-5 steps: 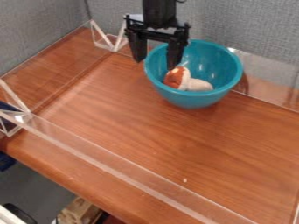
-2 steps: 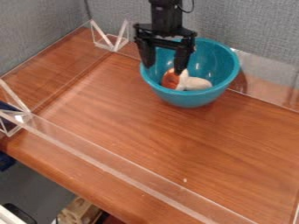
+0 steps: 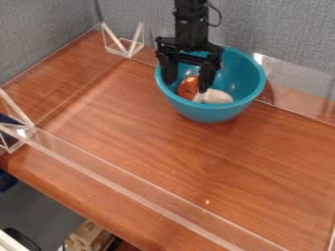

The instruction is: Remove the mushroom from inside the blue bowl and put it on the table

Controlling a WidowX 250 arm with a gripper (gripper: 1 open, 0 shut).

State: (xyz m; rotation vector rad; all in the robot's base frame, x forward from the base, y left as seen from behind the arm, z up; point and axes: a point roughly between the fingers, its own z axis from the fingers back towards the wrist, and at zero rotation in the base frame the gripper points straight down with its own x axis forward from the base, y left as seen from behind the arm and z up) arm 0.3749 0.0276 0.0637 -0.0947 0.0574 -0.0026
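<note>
The mushroom [image 3: 210, 93] lay inside the blue bowl [image 3: 249, 96], on the bowl's floor toward the left side, its orange-red part nearest the gripper and its cream-white part pointing right. Nothing had lifted it; it rested loose in the bowl. The gripper [image 3: 189, 75] hung directly over it, pointing straight down, its two dark fingers spread wide and reaching below the bowl's rim, one on each side of the orange-red end. Whether the fingertips touched the mushroom could not be told from this view. The bowl stood near the far edge of the table [image 3: 157, 157], close to the low clear wall [image 3: 78, 162] that runs round the reddish wood top.

The step in hand looked like the reach for the grasp: the gripper was in place over the mushroom but had not taken it. The next move would likely call for a little more descent so the fingers bracket the rounded body, then a firm closing without pressing on the bowl's left wall, which sat just beside one finger. After that, a lift over the rim and a setting-down on bare wood.
</note>
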